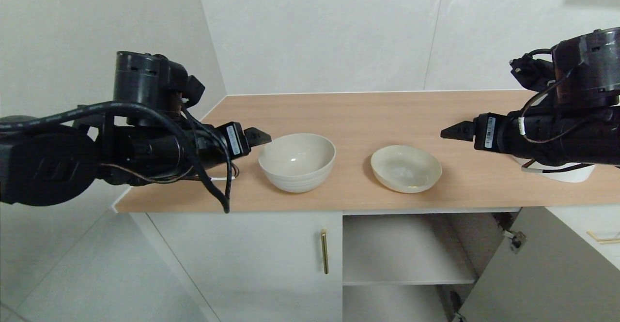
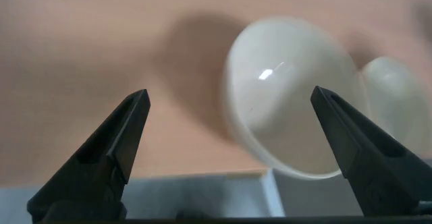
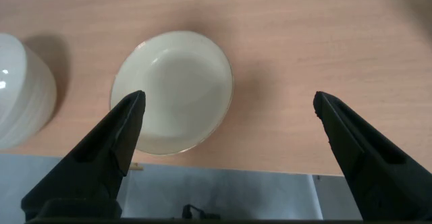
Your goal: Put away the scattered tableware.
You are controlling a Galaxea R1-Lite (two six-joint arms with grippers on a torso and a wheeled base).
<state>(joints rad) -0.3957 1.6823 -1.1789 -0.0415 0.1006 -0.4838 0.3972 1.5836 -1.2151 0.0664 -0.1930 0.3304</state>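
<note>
Left hand [image 1: 259, 138]: held level above the bench [image 1: 368, 114], fingers spread wide apart and grasping nothing, with its tips just beside the near-left rim of the deep bowl [image 1: 297, 161]. Contact with the rim cannot be determined.

Right hand [image 1: 444, 132]: likewise level and spread apart, empty, pointing inward from the robot's right. It stands near the shallow bowl [image 1: 406, 168] but apart from it.

Both bowls are pale and sit upright on the wooden bench near its front edge, side by side without touching, the deep bowl to the robot's left.

A white vessel [image 1: 571, 173] rests on the bench beneath the right arm, largely hidden.

Below the bench, a cupboard compartment stands open, exposing a white shelf [image 1: 407, 244]. The adjoining closed door [image 1: 271, 254] carries a brass handle [image 1: 324, 252].
</note>
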